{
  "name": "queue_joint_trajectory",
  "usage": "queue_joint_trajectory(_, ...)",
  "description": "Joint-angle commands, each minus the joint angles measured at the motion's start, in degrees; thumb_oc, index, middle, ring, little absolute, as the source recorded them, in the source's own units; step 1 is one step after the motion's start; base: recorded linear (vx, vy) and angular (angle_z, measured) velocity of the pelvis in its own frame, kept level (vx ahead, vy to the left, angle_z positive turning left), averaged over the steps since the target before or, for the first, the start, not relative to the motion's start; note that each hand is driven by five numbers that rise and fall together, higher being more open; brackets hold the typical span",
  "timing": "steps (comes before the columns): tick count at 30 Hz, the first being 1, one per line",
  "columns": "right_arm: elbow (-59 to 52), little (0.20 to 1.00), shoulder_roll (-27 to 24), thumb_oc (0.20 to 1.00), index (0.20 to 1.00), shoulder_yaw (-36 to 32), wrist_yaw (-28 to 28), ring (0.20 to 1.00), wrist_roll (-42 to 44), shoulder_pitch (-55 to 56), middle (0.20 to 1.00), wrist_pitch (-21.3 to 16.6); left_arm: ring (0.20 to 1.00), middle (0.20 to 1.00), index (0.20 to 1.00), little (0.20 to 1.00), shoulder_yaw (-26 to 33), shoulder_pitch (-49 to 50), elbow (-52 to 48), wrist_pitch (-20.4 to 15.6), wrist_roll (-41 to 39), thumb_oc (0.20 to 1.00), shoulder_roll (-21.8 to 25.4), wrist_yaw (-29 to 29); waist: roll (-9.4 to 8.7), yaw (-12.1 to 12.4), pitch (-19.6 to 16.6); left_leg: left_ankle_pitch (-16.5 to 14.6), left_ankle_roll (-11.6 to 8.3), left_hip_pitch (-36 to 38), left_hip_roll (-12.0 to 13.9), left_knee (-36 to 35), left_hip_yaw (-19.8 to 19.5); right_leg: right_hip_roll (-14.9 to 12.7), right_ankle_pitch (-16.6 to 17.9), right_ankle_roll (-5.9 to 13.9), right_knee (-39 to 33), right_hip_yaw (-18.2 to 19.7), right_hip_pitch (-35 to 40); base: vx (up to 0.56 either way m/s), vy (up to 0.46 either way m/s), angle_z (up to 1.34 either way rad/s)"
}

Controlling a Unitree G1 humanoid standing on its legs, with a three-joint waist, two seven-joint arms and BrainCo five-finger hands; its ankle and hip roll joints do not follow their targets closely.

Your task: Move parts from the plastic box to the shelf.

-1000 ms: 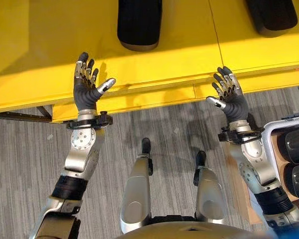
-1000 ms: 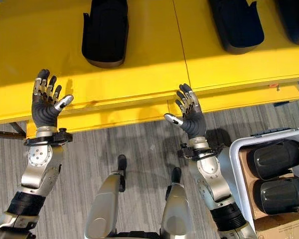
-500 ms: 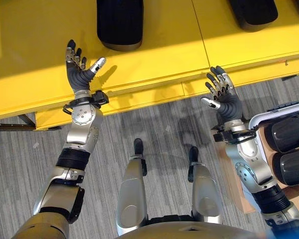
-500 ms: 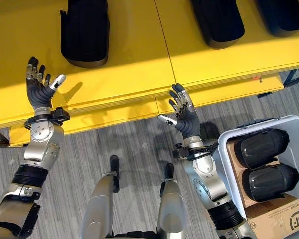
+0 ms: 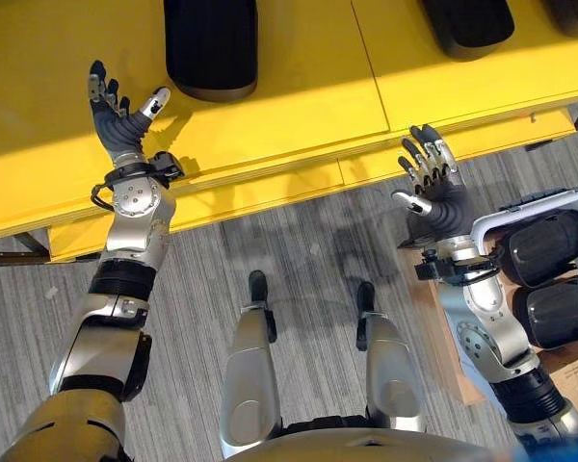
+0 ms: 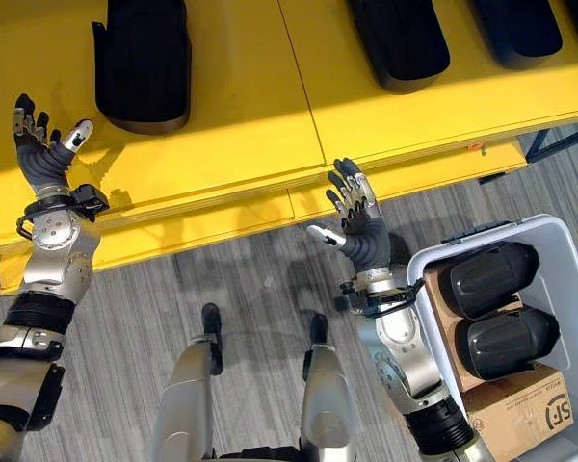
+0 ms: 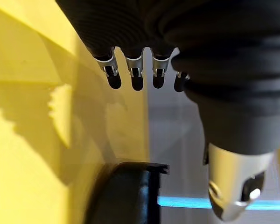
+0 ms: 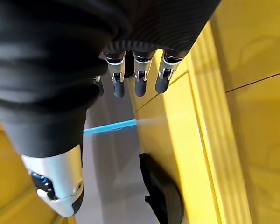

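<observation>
Two glossy black rounded parts lie in the pale plastic box; four more sit on the smooth yellow shelf. Left hand and right hand are spread, holding nothing.

**Yellow shelf and grey floor**

A yellow shelf spans the upper part of the frame, its front edge running slightly uphill from left to right. A seam divides it into two boards near the middle. On the left board one black part lies at the upper left, reaching out of the frame at the top. On the right board, along the upper edge, lie more black parts: one just right of the seam and two further right.

Below the shelf is grey striped floor. At the lower right a white plastic box stands on it, beside a cardboard box.
</observation>
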Motion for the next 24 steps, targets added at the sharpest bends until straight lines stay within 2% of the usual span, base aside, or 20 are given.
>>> queue_joint_trajectory(1,-5.7,1.0,-1.7,1.0,1.0,-2.6,0.9,1.0,1.9,1.8,1.0,-4.6,1.0,1.0,1.0,1.0,-0.8,-4.2,3.3,-1.9,-1.6,1.0,3.9,-0.9,-0.34,-0.5,-3.5,-0.5,-1.77,-1.4,2.6,2.5,0.2,-0.6,-2.3,-0.97,2.0,-1.6,2.2,0.04,0.023,-0.01)
queue_joint_trajectory(14,-7.0,1.0,-3.0,1.0,1.0,-2.8,2.0,1.0,3.2,4.2,1.0,-5.0,1.0,1.0,1.0,1.0,-2.6,-12.3,16.8,0.5,-5.2,1.0,6.0,-3.2,-1.52,-2.0,-3.2,-1.4,-1.54,-2.4,3.0,3.4,0.8,-0.3,-1.8,-0.43,1.0,-0.7,1.5,0.01,0.008,-0.01)
queue_joint_trajectory(24,-7.2,1.0,-3.6,1.0,1.0,-3.4,2.3,1.0,3.6,5.9,1.0,-5.3,1.0,1.0,1.0,1.0,-4.3,-17.1,24.3,2.6,-3.9,1.0,9.0,-4.2,-2.17,-2.8,-3.6,-2.4,-1.06,-3.4,3.4,4.4,1.4,-0.1,-1.1,-0.08,0.4,0.2,0.6,0.01,0.016,-0.01)
